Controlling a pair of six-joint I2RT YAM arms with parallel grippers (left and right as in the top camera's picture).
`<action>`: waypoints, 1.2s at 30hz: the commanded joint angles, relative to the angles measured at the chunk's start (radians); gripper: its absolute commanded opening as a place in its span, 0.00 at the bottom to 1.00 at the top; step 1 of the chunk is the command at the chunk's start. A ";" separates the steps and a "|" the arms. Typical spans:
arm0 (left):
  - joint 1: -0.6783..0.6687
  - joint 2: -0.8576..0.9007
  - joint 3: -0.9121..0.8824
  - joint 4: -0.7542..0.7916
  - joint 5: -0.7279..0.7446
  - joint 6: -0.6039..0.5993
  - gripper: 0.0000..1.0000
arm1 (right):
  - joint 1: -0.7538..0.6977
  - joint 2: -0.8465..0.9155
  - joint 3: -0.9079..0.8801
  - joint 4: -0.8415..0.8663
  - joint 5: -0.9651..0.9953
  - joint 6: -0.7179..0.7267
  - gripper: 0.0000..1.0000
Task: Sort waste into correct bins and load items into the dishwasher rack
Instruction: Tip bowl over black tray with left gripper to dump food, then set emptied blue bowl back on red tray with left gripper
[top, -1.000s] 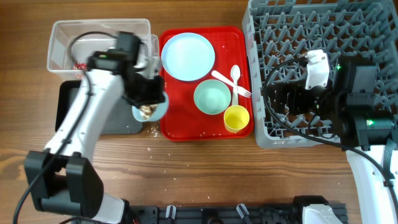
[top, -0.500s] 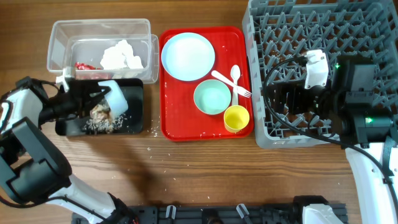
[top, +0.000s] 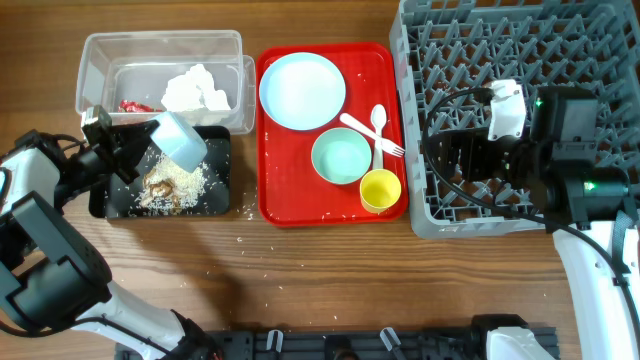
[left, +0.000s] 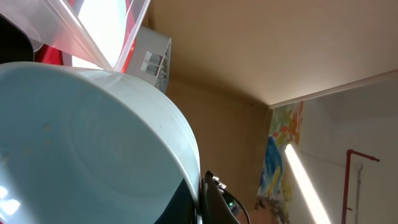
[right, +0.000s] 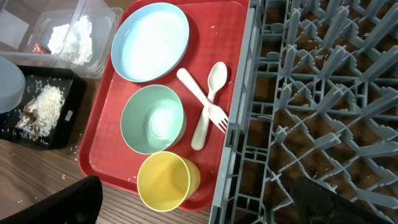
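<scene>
My left gripper (top: 138, 152) is shut on the rim of a pale blue bowl (top: 181, 140), tipped on its side over the black tray (top: 218, 140). Beige food scraps (top: 175, 185) lie on that tray. The bowl fills the lower left of the left wrist view (left: 93, 143). The clear box (top: 100, 50) holds white tissue (top: 197, 90) and a red wrapper (top: 135, 105). On the red tray (top: 280, 205) are a plate (top: 302, 90), a teal bowl (top: 341, 157), a yellow cup (top: 380, 190), a spoon (top: 378, 120) and a fork (top: 362, 133). My right gripper (top: 447, 160) is open and empty over the grey rack (top: 520, 45).
Loose crumbs (top: 243, 212) lie on the wood between the black tray and the red tray. The right wrist view shows the cup (right: 168, 180), teal bowl (right: 152, 118) and plate (right: 149, 40) just left of the rack's wall (right: 233, 130).
My left arm swung the bowl from beside the red tray to the black tray and tipped it. The scraps fell out onto the tray. The right arm stayed still.
</scene>
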 joint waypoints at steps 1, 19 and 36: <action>0.008 0.000 -0.004 0.004 0.034 0.021 0.04 | -0.002 0.008 0.020 0.000 0.009 0.008 0.99; -0.936 -0.373 0.023 0.222 -1.159 -0.140 0.04 | -0.002 0.008 0.020 0.011 0.009 0.008 1.00; -1.184 -0.089 0.256 0.123 -1.226 -0.177 0.70 | -0.002 0.018 0.020 0.007 0.009 0.008 1.00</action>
